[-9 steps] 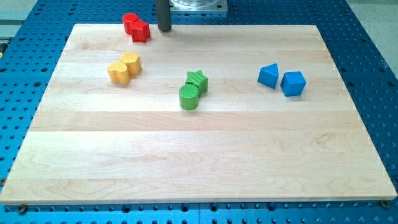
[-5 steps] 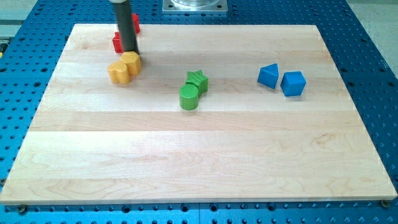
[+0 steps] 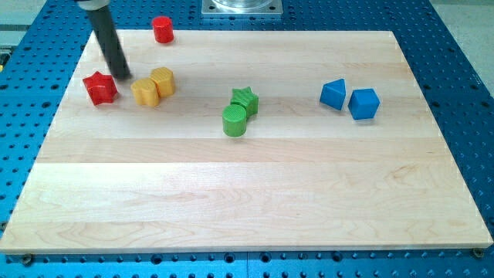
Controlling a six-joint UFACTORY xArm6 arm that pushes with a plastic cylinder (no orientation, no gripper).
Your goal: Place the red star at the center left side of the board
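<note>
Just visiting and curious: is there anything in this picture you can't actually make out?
- Rod above my tip: cut off by the view's top edge.
- Whether the tip touches the red star: too close to tell.
- Metal plate at the view's top: cropped.
- Board bottom-right corner: just cut off.

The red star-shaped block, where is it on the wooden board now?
The red star-shaped block lies near the left edge of the wooden board, in its upper part, just left of my tip and two yellow blocks.
</note>
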